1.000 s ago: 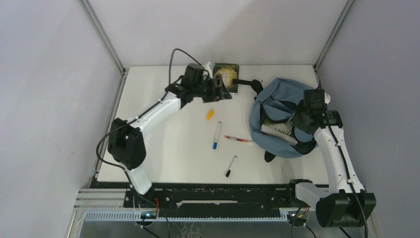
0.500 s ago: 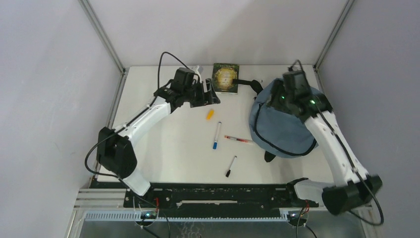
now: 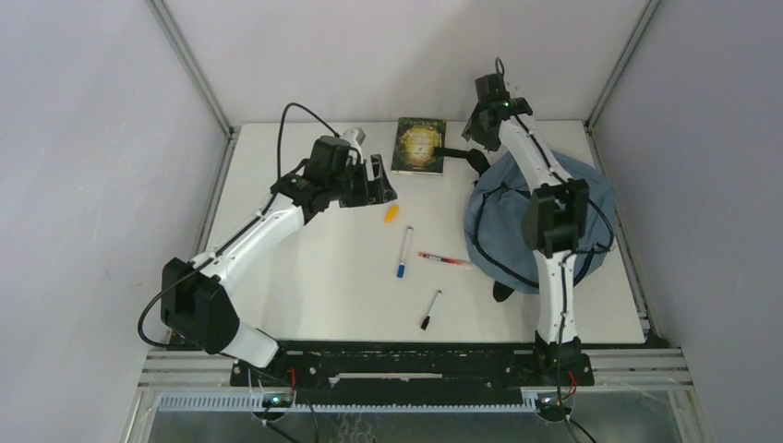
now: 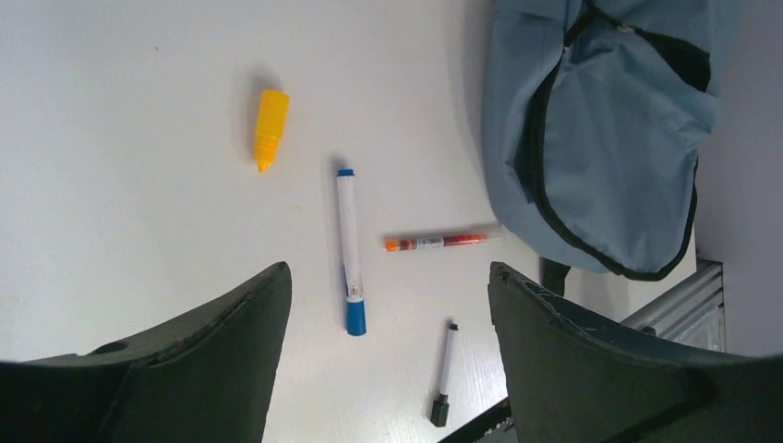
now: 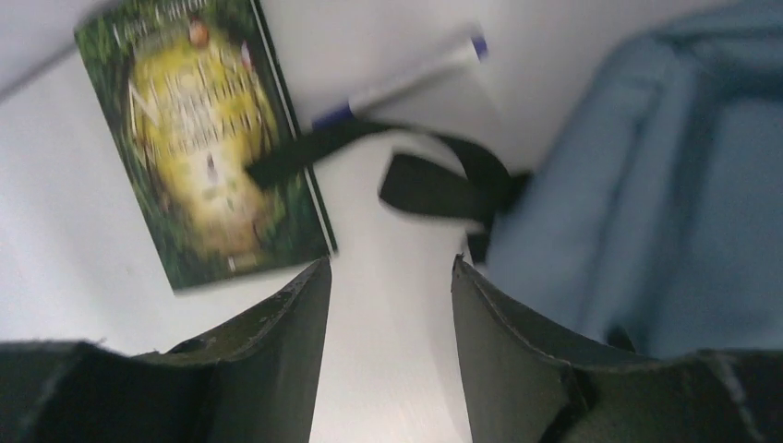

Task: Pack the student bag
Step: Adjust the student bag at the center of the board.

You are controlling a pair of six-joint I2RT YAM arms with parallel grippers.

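Progress looks slight from my console: every loose item I can see lies on the table [image 3: 305,277], outside the student bag [image 4: 609,157]. My left gripper [image 4: 388,277] hangs above the table with its fingers [image 4: 212,369] spread wide and nothing between them. Framed in the gap beyond the fingertips are a blue-capped marker [image 4: 349,249], a red pen [image 4: 439,242] and a small black pen [image 4: 444,372]. An orange cap-like piece [image 4: 270,126] sits further out on the left finger's side, and the bag lies beyond the right finger. My right gripper [image 5: 390,268] is likewise parted and empty, held out past the bag's rounded top. Off its left finger lies a green and yellow book [image 5: 208,138]. Straight ahead of the fingertips the bag's black strap [image 5: 434,175] loops across the table, its end lying over the book's cover, with another pen [image 5: 397,83] partly hidden beneath it. The bag itself lies flat, on the right finger's side in that view. Its black zip line looks slack along one flank in the left wrist view, but I cannot tell whether the mouth is open enough to load, nor whether anything is inside. I judge the packing barely begun at best: at least six items are to be picked up and put in, and the strap resting on the book will likely need care when the book is lifted.
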